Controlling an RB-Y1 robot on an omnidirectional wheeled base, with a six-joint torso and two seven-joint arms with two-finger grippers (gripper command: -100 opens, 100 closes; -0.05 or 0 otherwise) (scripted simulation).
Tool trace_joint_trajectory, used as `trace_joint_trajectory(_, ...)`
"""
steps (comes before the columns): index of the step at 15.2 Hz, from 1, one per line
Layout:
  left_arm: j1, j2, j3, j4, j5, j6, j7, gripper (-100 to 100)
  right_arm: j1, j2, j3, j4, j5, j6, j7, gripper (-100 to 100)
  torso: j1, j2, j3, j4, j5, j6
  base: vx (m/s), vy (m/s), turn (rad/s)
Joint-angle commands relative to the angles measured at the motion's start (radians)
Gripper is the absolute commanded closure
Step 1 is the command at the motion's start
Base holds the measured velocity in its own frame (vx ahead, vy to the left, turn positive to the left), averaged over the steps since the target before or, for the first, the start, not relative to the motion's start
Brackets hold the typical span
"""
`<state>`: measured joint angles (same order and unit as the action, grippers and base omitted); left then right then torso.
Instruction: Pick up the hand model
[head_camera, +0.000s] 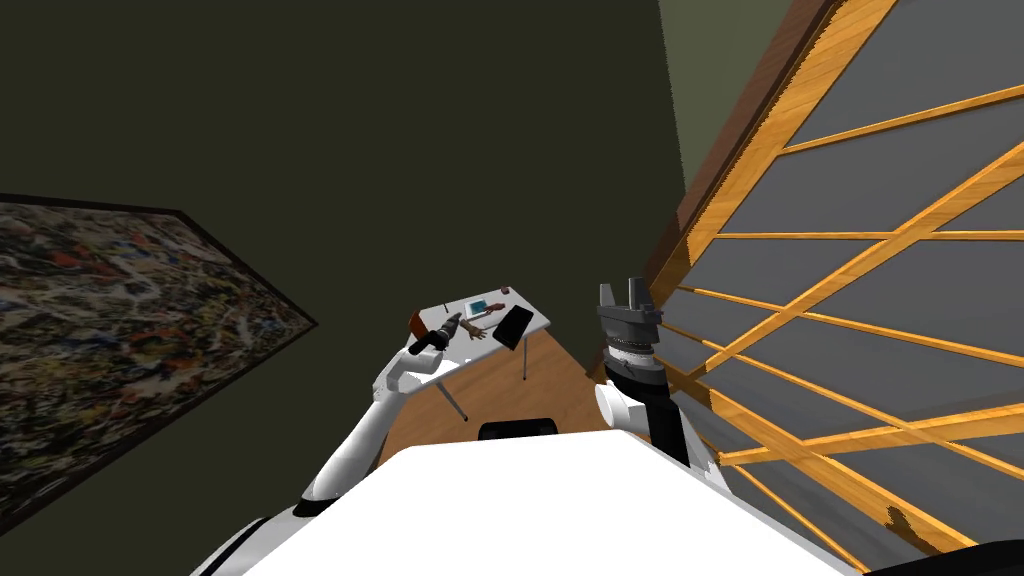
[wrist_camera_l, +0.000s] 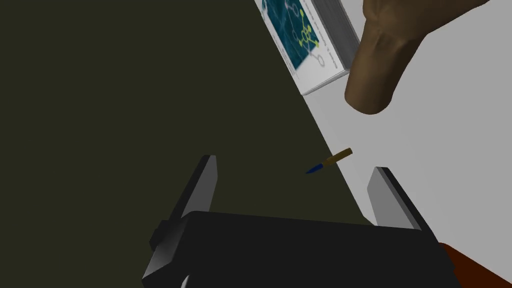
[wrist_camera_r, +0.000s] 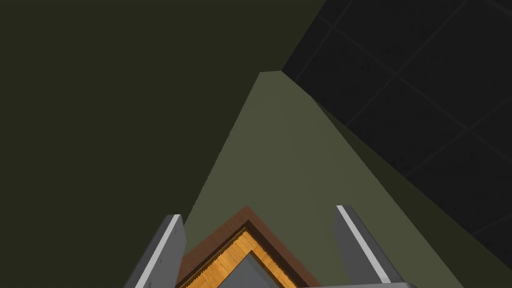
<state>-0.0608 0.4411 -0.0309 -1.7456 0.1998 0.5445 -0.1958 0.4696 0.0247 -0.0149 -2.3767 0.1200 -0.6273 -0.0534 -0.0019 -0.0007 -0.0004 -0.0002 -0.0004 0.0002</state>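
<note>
My left gripper (wrist_camera_l: 294, 165) hung open over the edge of the white table (wrist_camera_l: 425, 145), with a small pen (wrist_camera_l: 330, 161) just ahead of its fingers. The brown hand model (wrist_camera_l: 380, 65) lay further along the tabletop, beside a book (wrist_camera_l: 305, 40). I had my right gripper (wrist_camera_r: 259, 212) open too, raised near the window (head_camera: 850, 250)

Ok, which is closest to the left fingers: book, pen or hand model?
The small blue-tipped pen on the table; book and hand model lie farther off.

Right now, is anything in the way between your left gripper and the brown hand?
Only a small pen, lying flat at the white table edge, roughly between the open left gripper and the hand model. Nothing else blocks it.
</note>
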Motion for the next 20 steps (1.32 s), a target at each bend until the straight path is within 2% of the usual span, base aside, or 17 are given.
trace_joint_trajectory(1,-0.008,0.004,0.0,0.014,0.001,0.034,-0.005,-100,0.0,0.0,0.0,0.0,0.0,0.0,0.0,0,0.0,0.0,0.0,0.0,0.0,0.0,0.006,-0.017,-0.04)
trace_joint_trajectory(2,-0.037,0.015,0.0,0.046,0.006,0.068,-0.015,-100,0.0,0.0,0.0,0.0,0.0,0.0,0.0,0,0.0,0.0,0.0,0.0,0.0,0.0,0.006,-0.02,-0.088)
trace_joint_trajectory(4,-0.037,0.015,0.0,0.046,0.006,0.091,-0.015,-100,0.0,0.0,0.0,0.0,0.0,0.0,0.0,0,0.0,0.0,0.0,0.0,0.0,0.0,0.006,-0.016,-0.074)
trace_joint_trajectory(5,-0.065,0.026,0.0,0.077,0.01,0.121,-0.025,-100,0.0,0.0,0.0,0.0,0.0,0.0,0.0,0,0.001,0.0,0.0,0.0,0.0,0.0,0.006,-0.018,-0.084)
trace_joint_trajectory(7,-0.065,0.026,0.0,0.077,0.01,0.146,-0.025,-100,0.0,0.0,0.0,0.0,0.0,0.0,0.0,0,0.0,0.0,0.0,0.0,0.0,0.0,0.005,-0.017,-0.06)
trace_joint_trajectory(8,-0.092,0.037,0.001,0.108,0.015,0.177,-0.034,-100,0.0,0.0,0.0,0.0,0.0,0.0,0.0,0,0.001,0.0,0.0,0.0,0.0,0.0,0.004,-0.021,-0.087)
trace_joint_trajectory(10,-0.092,0.037,0.001,0.108,0.015,0.2,-0.034,-100,0.0,0.0,0.0,0.0,0.0,0.0,0.0,0,0.0,0.0,0.0,0.0,0.0,0.0,0.006,-0.02,-0.064)
trace_joint_trajectory(11,-0.119,0.046,0.001,0.138,0.019,0.229,-0.043,-100,0.0,0.0,0.0,0.0,0.0,0.0,0.0,0,0.0,0.0,0.0,0.0,0.0,0.0,0.005,-0.02,-0.078)
trace_joint_trajectory(13,-0.119,0.046,0.001,0.138,0.019,0.252,-0.043,-100,0.0,0.0,0.0,0.0,0.0,0.0,0.0,0,0.0,0.0,0.0,0.0,0.0,0.0,0.004,-0.017,-0.055)
trace_joint_trajectory(14,-0.144,0.056,0.001,0.167,0.023,0.286,-0.052,-100,0.0,0.0,0.0,0.0,0.0,0.0,0.0,0,0.0,0.001,0.0,0.0,0.0,0.0,0.009,-0.018,-0.077)
trace_joint_trajectory(16,-0.144,0.056,0.001,0.167,0.023,0.303,-0.052,-100,0.0,0.0,0.0,0.0,0.0,0.0,0.0,0,0.0,0.0,0.0,0.0,0.0,0.0,0.007,-0.016,-0.06)
trace_joint_trajectory(17,-0.169,0.064,0.002,0.194,0.027,0.34,-0.061,-100,0.0,0.0,0.0,0.0,0.0,0.0,0.0,0,0.0,0.0,0.0,0.0,0.0,0.0,0.005,-0.017,-0.079)
trace_joint_trajectory(20,-0.192,0.072,0.002,0.221,0.031,0.397,-0.069,-100,0.0,0.0,0.0,0.0,0.0,0.0,0.0,0,0.0,0.0,0.0,0.0,0.0,0.0,0.007,-0.021,-0.09)
